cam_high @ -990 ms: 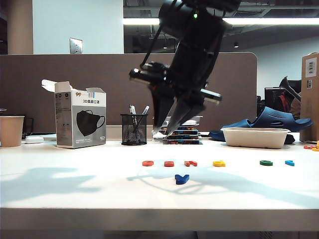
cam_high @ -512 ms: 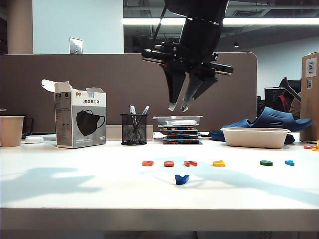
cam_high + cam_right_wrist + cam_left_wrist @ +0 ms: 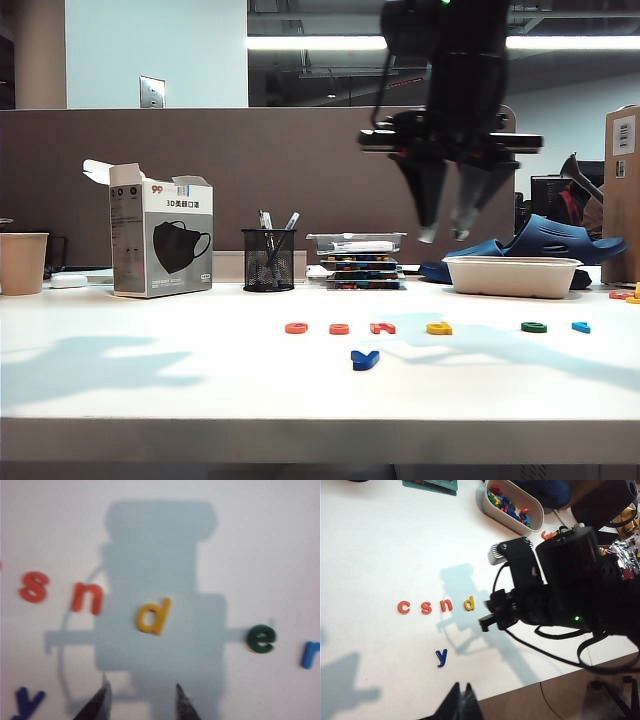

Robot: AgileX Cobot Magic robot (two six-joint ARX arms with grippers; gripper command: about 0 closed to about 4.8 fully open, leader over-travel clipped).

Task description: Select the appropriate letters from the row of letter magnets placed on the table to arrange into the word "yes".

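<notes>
Hovering empty, right gripper (image 3: 444,238) parted, left gripper (image 3: 461,696) closed

Office, desk partition (image 3: 150,180), pen cup (image 3: 268,260)

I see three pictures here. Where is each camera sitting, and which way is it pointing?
Exterior view: at table height by the front edge, facing the partition; the right end effector hangs open above the letter row.
Left wrist view: on the left arm, looking down at the table; the left end effector shows only as dark tips, with the right arm across the picture.
Right wrist view: on the right arm, pointing straight down; its fingertips show.
All three share the yellow d and blue y.
</notes>
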